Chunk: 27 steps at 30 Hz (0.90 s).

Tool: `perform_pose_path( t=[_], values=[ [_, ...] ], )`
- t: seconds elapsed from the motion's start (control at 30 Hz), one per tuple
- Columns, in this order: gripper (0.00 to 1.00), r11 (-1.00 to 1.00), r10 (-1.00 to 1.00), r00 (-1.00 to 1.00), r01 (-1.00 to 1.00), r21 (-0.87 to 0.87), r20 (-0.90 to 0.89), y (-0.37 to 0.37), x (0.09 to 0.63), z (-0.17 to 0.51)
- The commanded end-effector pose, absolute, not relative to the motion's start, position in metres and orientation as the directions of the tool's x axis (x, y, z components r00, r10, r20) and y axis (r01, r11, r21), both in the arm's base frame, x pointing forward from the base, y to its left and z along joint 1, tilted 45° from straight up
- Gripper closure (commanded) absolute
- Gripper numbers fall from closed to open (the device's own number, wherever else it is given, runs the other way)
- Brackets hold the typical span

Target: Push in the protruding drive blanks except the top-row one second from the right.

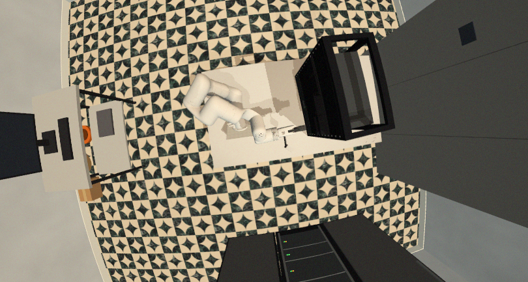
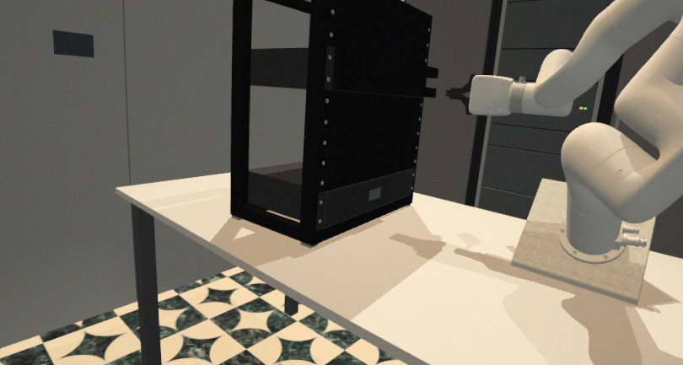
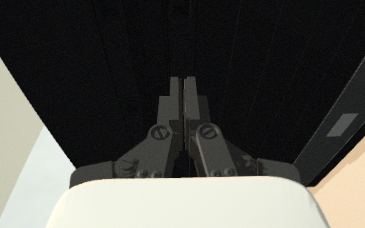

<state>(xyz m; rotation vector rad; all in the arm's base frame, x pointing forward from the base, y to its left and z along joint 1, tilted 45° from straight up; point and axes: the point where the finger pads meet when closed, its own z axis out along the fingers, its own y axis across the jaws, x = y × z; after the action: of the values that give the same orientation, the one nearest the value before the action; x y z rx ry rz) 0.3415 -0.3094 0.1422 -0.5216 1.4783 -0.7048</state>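
The black open rack (image 2: 325, 109) stands on the pale table, with the storage chassis front in its upper half. From the side, two drive blanks stick out of the front: an upper one (image 2: 431, 72) and a lower one (image 2: 429, 92). My gripper (image 2: 453, 93) is shut and empty. It points at the front and stands a short way off the lower protruding blank, at its height. In the wrist view the shut fingers face the dark front (image 3: 190, 60), where single blanks are too dark to tell apart. From above, the gripper (image 1: 295, 129) is near the rack's front corner.
A grey panel with a small label (image 2: 365, 203) fills the rack's bottom slot. My arm's base plate (image 2: 585, 240) sits on the table at the right. Server cabinets (image 2: 535, 137) stand behind the arm. The table's edge (image 2: 267, 286) runs close to the rack's feet.
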Motion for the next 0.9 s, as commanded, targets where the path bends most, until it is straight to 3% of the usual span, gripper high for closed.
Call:
perform_pose_path(
  t=[0.0,0.87],
  values=[
    [1.0,0.699,-0.707,-0.041,0.108,-0.707,-0.706,-0.314,0.366,0.144],
    [1.0,0.699,-0.707,-0.041,0.108,-0.707,-0.706,-0.317,0.392,0.144]
  ],
)
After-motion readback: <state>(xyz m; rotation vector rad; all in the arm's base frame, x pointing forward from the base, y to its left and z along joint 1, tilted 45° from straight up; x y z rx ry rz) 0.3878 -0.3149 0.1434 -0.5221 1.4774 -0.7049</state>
